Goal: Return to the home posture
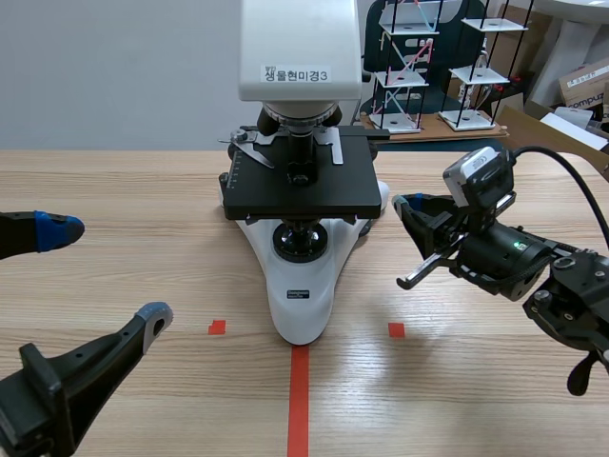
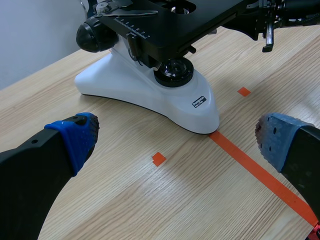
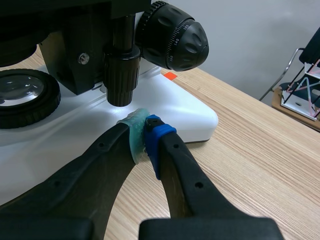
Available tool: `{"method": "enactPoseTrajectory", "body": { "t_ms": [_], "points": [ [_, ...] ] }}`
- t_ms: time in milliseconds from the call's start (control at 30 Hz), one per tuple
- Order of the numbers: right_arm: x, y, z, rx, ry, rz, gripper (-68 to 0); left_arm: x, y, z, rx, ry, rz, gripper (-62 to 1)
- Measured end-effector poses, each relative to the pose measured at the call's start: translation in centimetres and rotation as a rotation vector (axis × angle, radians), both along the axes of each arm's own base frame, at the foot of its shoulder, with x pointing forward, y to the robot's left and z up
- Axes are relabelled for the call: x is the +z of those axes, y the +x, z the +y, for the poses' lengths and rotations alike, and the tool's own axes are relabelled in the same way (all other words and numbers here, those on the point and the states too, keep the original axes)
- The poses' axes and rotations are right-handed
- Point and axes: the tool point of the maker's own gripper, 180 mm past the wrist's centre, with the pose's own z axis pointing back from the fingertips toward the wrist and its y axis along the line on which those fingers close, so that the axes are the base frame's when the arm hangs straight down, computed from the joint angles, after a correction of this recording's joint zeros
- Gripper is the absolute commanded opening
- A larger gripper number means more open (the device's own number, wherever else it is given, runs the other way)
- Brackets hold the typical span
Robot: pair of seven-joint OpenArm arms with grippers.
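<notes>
Left fingers (image 2: 75,136) nearest the lens: spread wide apart, nothing between them, blue dotted pads facing each other low above the desk (image 1: 114,190). Left arm low at the robot's left, tips well clear of the microscope (image 1: 300,219).

Microscope upright at desk centre. White base (image 1: 303,305) resting on the far end of the orange-red tape line (image 1: 299,400). Black stage (image 1: 300,181) above the round lamp lens (image 1: 300,240). Printed label on the white head. Small tape squares (image 1: 217,327) on the desk to either side of the base's nose.

Right fingers (image 3: 145,131) pressed together, pads touching, gripping nothing. Tips just beside the right flank of the white base, below the black focus knob (image 3: 172,35); contact with the base not discernible. Right arm (image 1: 514,257) low above the desk at the robot's right.

Wire-frame models (image 1: 409,67) on a board beyond the desk's far edge.
</notes>
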Motion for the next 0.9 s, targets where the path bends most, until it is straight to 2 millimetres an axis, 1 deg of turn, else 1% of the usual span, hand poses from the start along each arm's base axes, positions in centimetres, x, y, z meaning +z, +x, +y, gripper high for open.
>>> {"method": "enactPoseTrajectory", "body": {
  "t_ms": [67,133,233,333,400,500,533,567,600,700,833,900],
  "points": [
    [0.2,-0.2,0.1,0.005,0.015,-0.014,-57.6,0.0,0.0,0.0,0.000,0.000,0.000,1.4],
    [0.6,-0.9,0.2,0.011,0.045,-0.043,-51.5,0.0,0.0,0.0,0.000,0.000,0.000,1.4],
    [0.2,-2.7,0.2,0.005,0.055,-0.047,-43.3,0.0,0.0,0.0,0.000,0.000,0.000,1.4],
    [-0.4,-5.4,-0.1,-0.010,0.033,-0.046,-34.0,0.0,0.0,0.0,0.000,0.000,0.000,1.4],
    [-0.4,-7.7,-0.5,-0.011,0.035,-0.042,-24.6,0.0,0.0,0.0,0.000,0.000,0.000,1.4],
    [0.6,-10.9,-1.6,-0.024,0.045,-0.058,-8.6,0.0,0.0,0.0,0.000,0.000,0.000,1.4],
    [1.2,-11.8,-2.1,-0.039,0.061,-0.065,-5.4,0.0,0.0,0.0,0.000,0.000,0.000,1.4],
    [1.7,-12.6,-2.5,-0.057,0.072,-0.064,-3.9,0.0,0.0,0.0,0.000,0.000,0.000,1.4],
    [2.1,-13.5,-2.8,-0.066,0.070,-0.065,-3.8,0.0,0.0,0.0,0.000,0.000,0.000,1.4],
    [3.3,-16.1,-3.0,-0.068,0.043,-0.050,-3.8,0.0,0.0,0.0,0.000,0.000,0.000,1.4],
    [4.5,-19.0,-2.4,-0.047,0.002,0.000,-3.9,0.0,0.0,0.0,0.000,0.000,0.000,1.4],
    [5.0,-19.8,-1.9,-0.027,0.004,0.013,-3.9,0.0,0.0,0.0,0.000,0.000,0.000,1.4]
  ]
}}
